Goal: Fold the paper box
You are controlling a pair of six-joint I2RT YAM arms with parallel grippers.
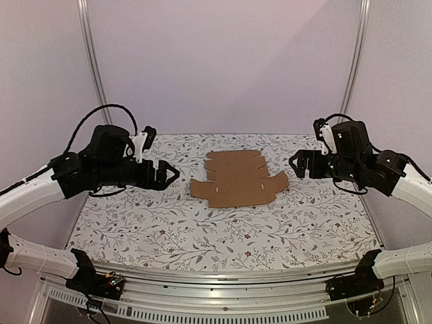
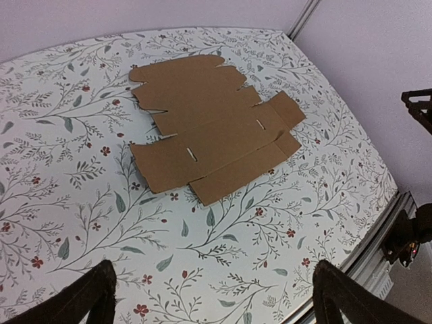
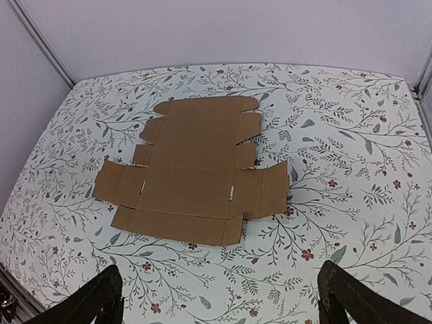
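The paper box (image 1: 236, 179) lies unfolded and flat on the floral table, a plain brown die-cut sheet with flaps and two small slots. It also shows in the left wrist view (image 2: 212, 138) and the right wrist view (image 3: 192, 175). My left gripper (image 1: 170, 174) is open and empty, held above the table to the left of the sheet, apart from it. My right gripper (image 1: 295, 164) is open and empty, held above the table to the right of the sheet, apart from it. Only the black fingertips (image 2: 94, 293) (image 3: 344, 293) show in the wrist views.
The table (image 1: 135, 229) has a white cover with a leaf and flower print. Aluminium posts (image 1: 93, 67) stand at the back corners, with white walls behind. A metal rail (image 1: 216, 287) runs along the near edge by the arm bases.
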